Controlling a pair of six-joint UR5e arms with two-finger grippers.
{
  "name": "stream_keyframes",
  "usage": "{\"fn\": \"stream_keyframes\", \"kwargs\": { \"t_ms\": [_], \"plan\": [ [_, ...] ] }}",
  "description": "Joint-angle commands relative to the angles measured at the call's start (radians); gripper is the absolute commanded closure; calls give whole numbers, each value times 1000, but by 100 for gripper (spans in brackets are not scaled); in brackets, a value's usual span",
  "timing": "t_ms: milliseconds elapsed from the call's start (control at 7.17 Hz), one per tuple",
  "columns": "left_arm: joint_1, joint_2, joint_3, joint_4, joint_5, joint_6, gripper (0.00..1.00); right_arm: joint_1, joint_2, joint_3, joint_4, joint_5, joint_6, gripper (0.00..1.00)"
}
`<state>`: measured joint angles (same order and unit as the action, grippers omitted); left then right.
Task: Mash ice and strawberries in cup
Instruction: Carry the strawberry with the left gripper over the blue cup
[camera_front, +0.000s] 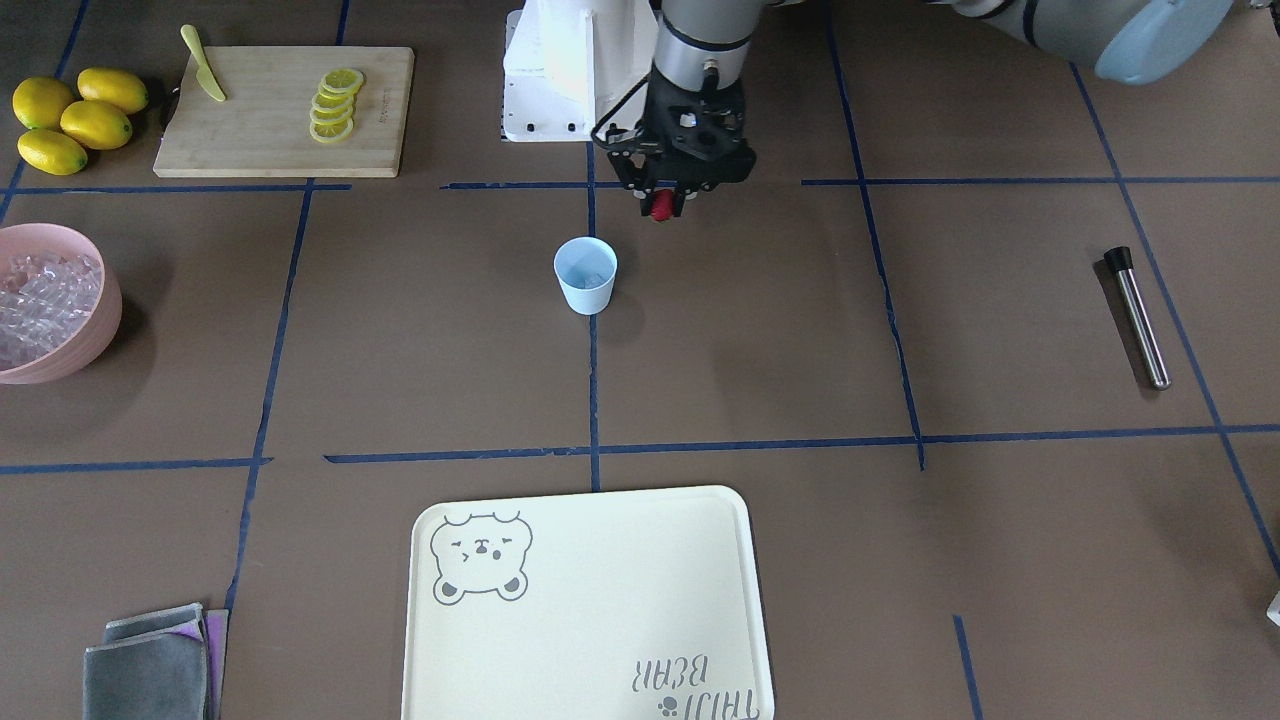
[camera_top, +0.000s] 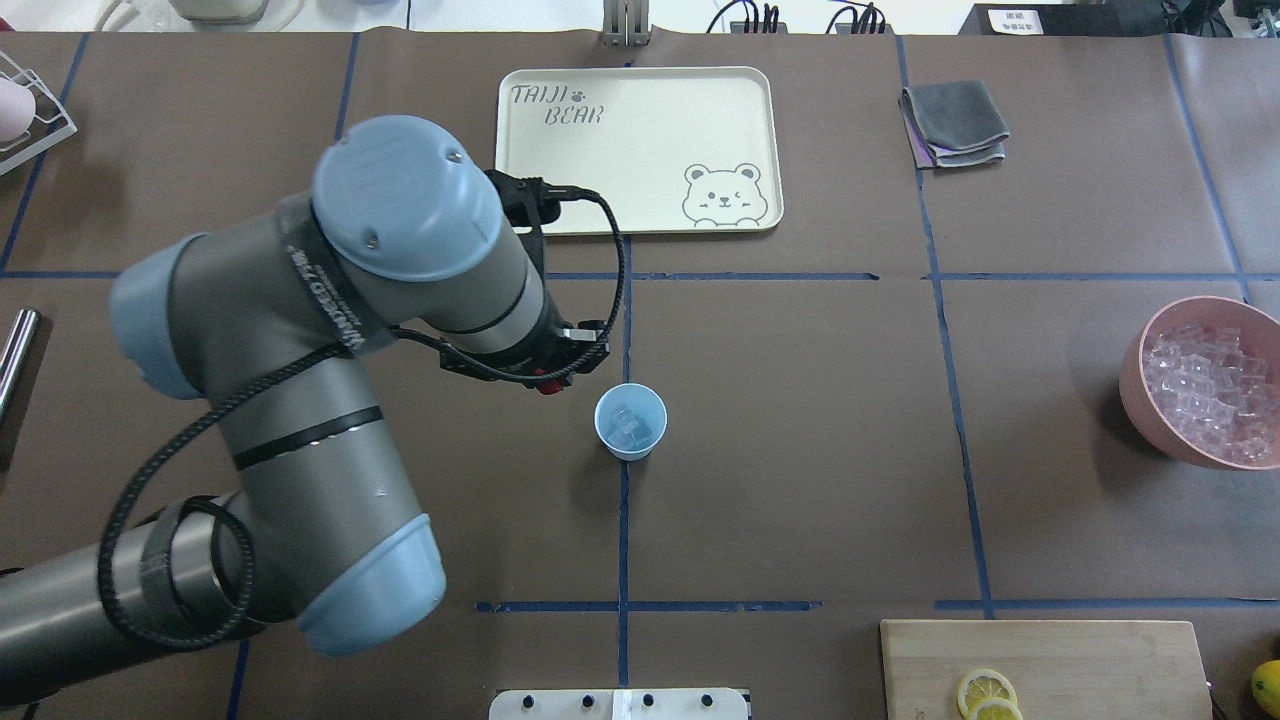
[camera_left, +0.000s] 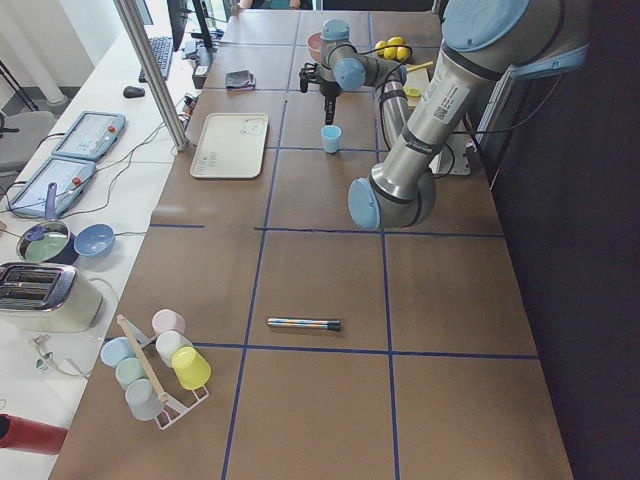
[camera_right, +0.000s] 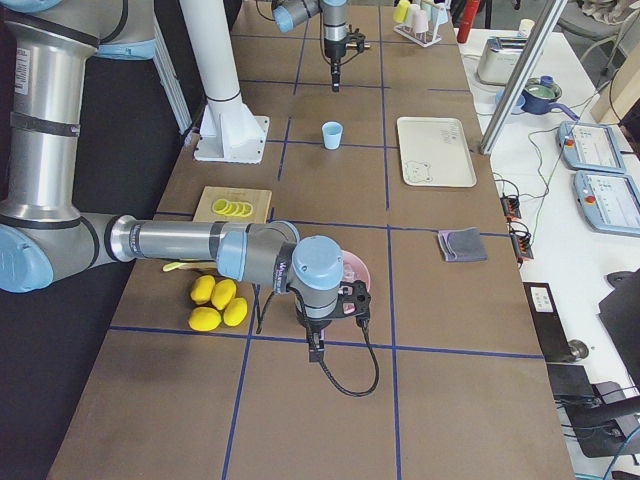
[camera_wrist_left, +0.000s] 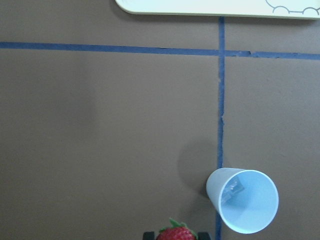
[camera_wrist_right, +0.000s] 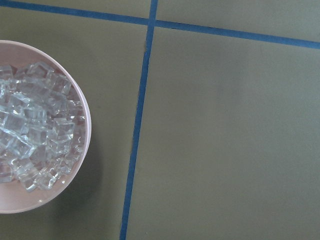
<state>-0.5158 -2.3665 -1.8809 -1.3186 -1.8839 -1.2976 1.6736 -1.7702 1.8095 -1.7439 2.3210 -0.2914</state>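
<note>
Near the cup (camera_front: 585, 276), the left gripper (camera_front: 663, 200) pinches a mostly hidden strawberry (camera_wrist_left: 176, 234); whether the far-off right gripper (camera_right: 314, 353) is clamped, I cannot tell.

Overhead and front views share cup (camera_top: 630, 422)

my table rn | bamboo cutting board (camera_front: 270, 140) with a row of lemon slices (camera_front: 335, 105) and a yellow knife (camera_front: 203, 68) on it | four whole lemons (camera_front: 95, 123) beside the board | pink bowl (camera_front: 97, 330) on my right | steel muddler (camera_front: 1138, 318) lying on my left | cream bear tray (camera_front: 590, 600) across from me | folded grey cloths (camera_front: 150, 665)
</note>
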Motion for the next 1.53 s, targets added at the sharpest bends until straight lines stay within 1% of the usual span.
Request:
{"fn": "stream_keyframes", "kwargs": {
  "t_ms": [0, 419, 558, 698, 837, 1256, 1395],
  "plan": [
    [72, -74, 104, -11, 77, -66, 92, 0, 0, -4, 7, 0, 0, 0],
    [74, -86, 199, -88, 83, -72, 92, 0, 0, -4, 7, 0, 0, 0],
    [74, -86, 203, -91, 83, -72, 89, 2, 0, -4, 7, 0, 0, 0],
    [74, -88, 203, -91, 83, -71, 57, 0, 0, -6, 7, 0, 0, 0],
    [74, -86, 198, -91, 84, -63, 1, 0, 0, -6, 7, 0, 0, 0],
    [73, -80, 175, -91, 81, -33, 0, 0, 0, -6, 7, 0, 0, 0],
    [68, -54, 133, -81, 77, 24, 0, 0, 0, -6, 7, 0, 0, 0]
  ]
}}
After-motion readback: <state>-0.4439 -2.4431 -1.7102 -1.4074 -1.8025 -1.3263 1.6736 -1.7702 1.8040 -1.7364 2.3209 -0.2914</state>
